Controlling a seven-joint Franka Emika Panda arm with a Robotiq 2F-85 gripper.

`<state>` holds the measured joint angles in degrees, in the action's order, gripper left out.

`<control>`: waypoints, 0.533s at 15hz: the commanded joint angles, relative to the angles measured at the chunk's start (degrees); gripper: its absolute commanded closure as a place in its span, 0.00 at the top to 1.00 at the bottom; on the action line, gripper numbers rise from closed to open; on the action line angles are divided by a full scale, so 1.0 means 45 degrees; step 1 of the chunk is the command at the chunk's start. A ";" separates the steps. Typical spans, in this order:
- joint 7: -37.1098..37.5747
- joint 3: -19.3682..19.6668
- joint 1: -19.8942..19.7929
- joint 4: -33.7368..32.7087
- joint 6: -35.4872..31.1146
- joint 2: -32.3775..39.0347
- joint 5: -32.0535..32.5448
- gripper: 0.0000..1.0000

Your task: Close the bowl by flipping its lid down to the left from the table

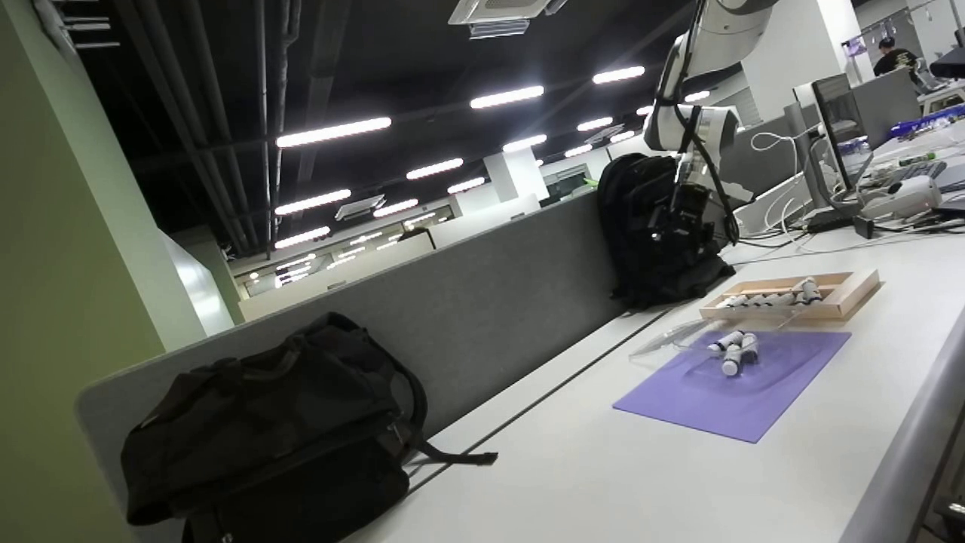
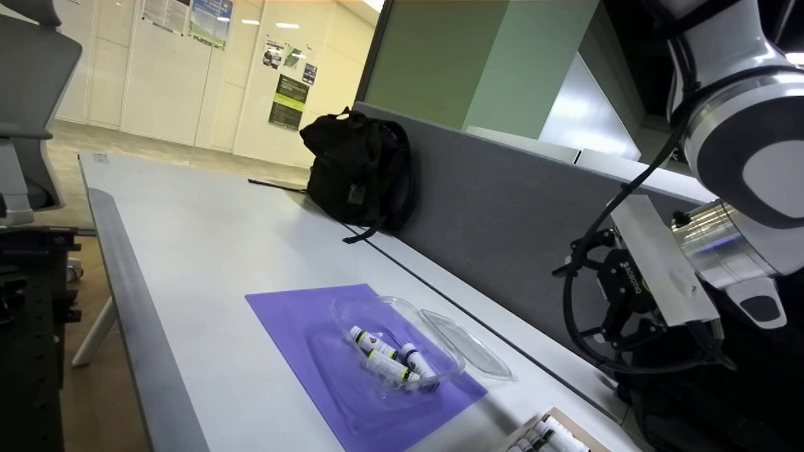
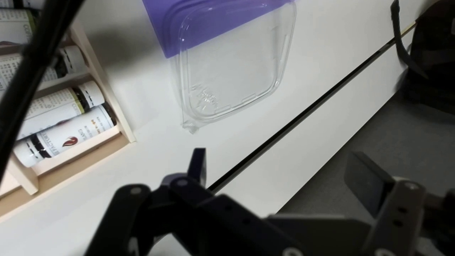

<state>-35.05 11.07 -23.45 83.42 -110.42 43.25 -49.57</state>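
Clear plastic, thin by the look of it, was what I had to reckon with: the lid [image 3: 236,65] lay open beside the bowl [image 2: 443,346], on the side towards the grey partition [image 2: 502,220], and from my wrist it showed partly across the purple mat [image 2: 295,326] and partly across the table [image 2: 201,251]. My jaws stood wide apart with nothing between them, up off the table and well apart from the lid. I judged the sheet very light, springy more than stiff, apt to bow or crease under a hard squeeze, and slick enough to slide out of a lazy hold. Its broad face offered me little to pinch; the outer edge [image 3: 249,102], away from the bowl, looked better, and so did the small crumpled tab [image 3: 191,127] at one corner, if it truly belonged to the lid. It called for coming in low, getting one jaw under that edge, closing gently and turning it over to the left as if on a hinge, though I could not tell whether lid and bowl were joined. Three white bottles [image 2: 391,366] lay in the bowl and probably gave it some weight, yet a sharp tug might have dragged the lot across the mat.
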 commanded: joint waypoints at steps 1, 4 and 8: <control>0.0140 -0.0479 -0.0371 -0.0051 -0.0123 -0.0015 0.0326 1.00; 0.0130 -0.0748 -0.0607 -0.0678 -0.0057 0.0613 0.0336 1.00; 0.0377 -0.0960 -0.0804 -0.1605 -0.0222 0.1691 0.0474 1.00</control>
<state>-35.42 8.09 -25.58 81.95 -111.61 46.27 -49.00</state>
